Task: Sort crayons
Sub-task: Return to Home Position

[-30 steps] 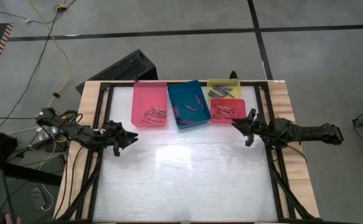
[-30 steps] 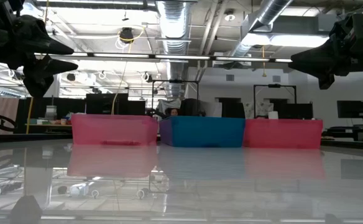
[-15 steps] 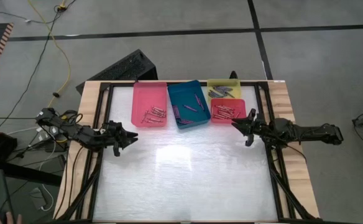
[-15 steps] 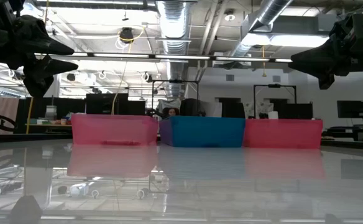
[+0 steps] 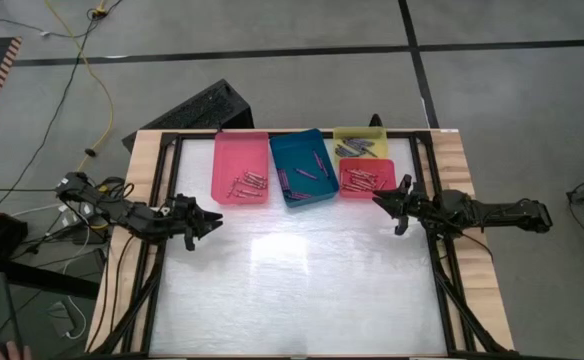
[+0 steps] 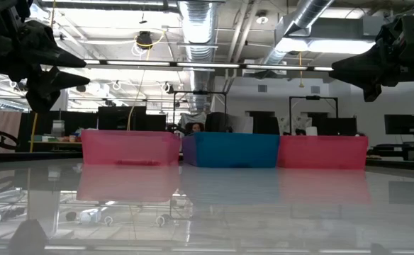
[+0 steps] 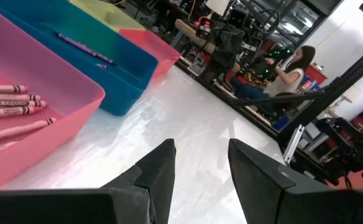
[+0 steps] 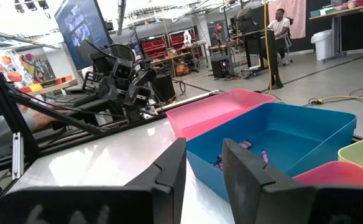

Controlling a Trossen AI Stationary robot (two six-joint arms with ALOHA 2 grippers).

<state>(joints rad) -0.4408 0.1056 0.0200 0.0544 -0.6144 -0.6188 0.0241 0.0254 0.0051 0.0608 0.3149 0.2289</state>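
The left gripper (image 7: pixel 201 148) hangs over the white desk (image 7: pixel 188 112), its two dark fingers (image 7: pixel 160 177) parted with a clear gap between them and nothing held. Just beside it stands a pink tray (image 7: pixel 41 65) holding several pinkish crayons (image 7: pixel 7 106), which lie flat and roughly parallel. Touching the pink tray's far wall is a blue tray (image 7: pixel 128 90) with a couple of violet crayons (image 7: pixel 85 45) on its floor. Beyond the blue tray show a yellow tray (image 7: pixel 101 9) and a red tray (image 7: pixel 151 48). Past the desk's edge runs a dark frame bar (image 7: pixel 330 84), and behind it a person (image 7: pixel 290 65) sits among cluttered workstations.
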